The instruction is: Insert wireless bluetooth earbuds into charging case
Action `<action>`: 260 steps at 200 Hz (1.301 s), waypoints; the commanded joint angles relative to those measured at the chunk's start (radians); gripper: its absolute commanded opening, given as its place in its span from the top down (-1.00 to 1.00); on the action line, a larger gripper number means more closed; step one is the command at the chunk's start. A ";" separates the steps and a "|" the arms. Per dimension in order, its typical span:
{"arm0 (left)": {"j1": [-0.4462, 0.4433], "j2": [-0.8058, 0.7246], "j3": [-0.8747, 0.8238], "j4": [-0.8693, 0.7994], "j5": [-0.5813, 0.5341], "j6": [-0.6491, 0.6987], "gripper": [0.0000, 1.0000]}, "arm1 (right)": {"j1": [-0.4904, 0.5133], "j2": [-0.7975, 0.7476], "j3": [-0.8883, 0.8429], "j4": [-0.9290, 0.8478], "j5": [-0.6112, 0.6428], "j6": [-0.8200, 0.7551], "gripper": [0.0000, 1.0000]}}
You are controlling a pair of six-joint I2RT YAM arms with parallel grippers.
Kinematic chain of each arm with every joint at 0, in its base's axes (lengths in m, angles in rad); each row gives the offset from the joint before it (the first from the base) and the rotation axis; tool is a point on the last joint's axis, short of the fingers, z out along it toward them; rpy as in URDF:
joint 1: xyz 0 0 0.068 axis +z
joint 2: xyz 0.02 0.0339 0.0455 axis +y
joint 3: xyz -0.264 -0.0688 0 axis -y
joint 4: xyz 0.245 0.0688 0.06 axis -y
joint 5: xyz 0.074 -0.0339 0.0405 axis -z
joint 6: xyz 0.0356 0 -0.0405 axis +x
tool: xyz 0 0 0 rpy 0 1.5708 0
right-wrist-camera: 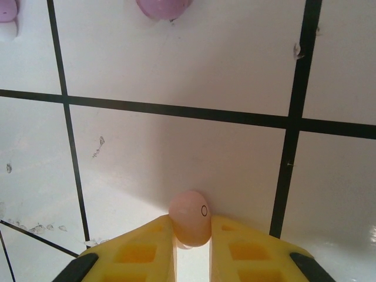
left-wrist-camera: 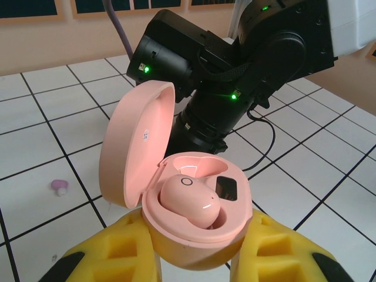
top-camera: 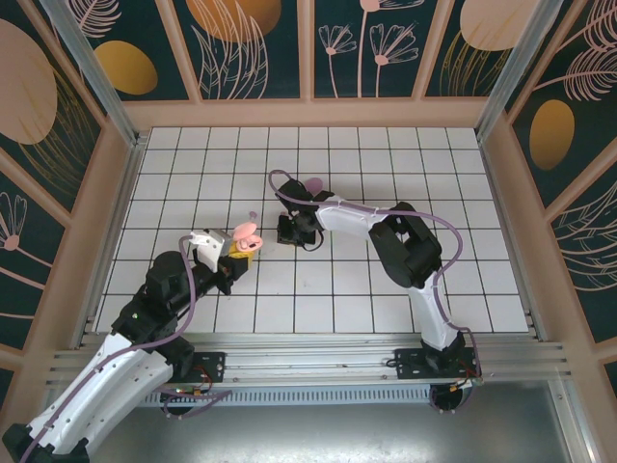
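Left gripper [left-wrist-camera: 197,249] is clamped on the open case [left-wrist-camera: 141,147], with one earbud [left-wrist-camera: 189,201] seated inside. At its three o'clock, right gripper [right-wrist-camera: 191,249] pinches a second earbud [right-wrist-camera: 190,218] over the bench [right-wrist-camera: 176,147].

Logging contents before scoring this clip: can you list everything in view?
charging case: 1, pink, lid open, between the left fingers
seated earbud: 1, pink, in the case; the slot beside it is empty
held earbud: 1, pink, between the right fingers
loose bit: 1, lilac, on a tile beside the case
purple lumps: 2, at the right wrist view's top edge
tiled floor: white, black lines
left gripper: yellow fingers, clamping the case
right gripper: yellow fingers, pinching an earbud
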State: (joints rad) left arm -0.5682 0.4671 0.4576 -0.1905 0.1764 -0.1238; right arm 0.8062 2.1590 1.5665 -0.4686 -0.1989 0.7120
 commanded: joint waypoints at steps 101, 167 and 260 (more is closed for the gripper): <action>0.004 0.103 -0.012 0.197 0.122 -0.054 0.89 | -0.015 -0.291 -0.192 -0.034 0.143 0.006 0.70; 0.002 0.298 -0.036 0.442 0.233 -0.115 0.94 | -0.071 -0.570 -0.359 -0.077 0.194 0.024 0.70; -0.108 0.603 0.047 0.662 0.250 -0.123 0.97 | -0.114 -0.970 -0.481 -0.146 0.233 0.020 0.68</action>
State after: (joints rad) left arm -0.6376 1.0130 0.4488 0.3485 0.4080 -0.2306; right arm 0.6987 1.2781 1.1202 -0.5880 0.0196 0.7357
